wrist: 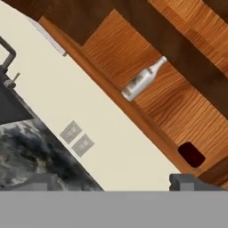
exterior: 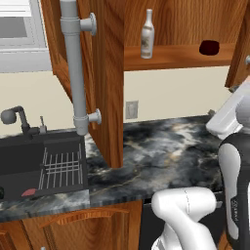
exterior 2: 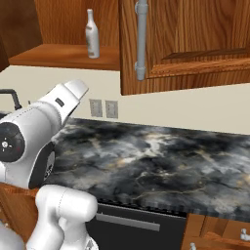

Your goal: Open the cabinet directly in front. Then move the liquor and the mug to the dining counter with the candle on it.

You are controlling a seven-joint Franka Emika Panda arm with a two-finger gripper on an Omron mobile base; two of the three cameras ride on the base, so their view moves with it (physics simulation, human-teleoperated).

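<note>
The cabinet [exterior: 105, 73] is standing open, so the liquor [exterior: 147, 34] and the mug [exterior: 209, 47] are sitting exposed near the shelf's front edge. The fingers [wrist: 187, 181] are pointing forward at the wall just below them, spread apart and holding nothing, probably readying a reach.

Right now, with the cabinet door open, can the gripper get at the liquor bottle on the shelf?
Probably yes. The left cabinet door is swung open, and the liquor stands upright near the shelf's front edge, apart from the mug. Nothing stands before it. The gripper is at about shelf height.
</note>
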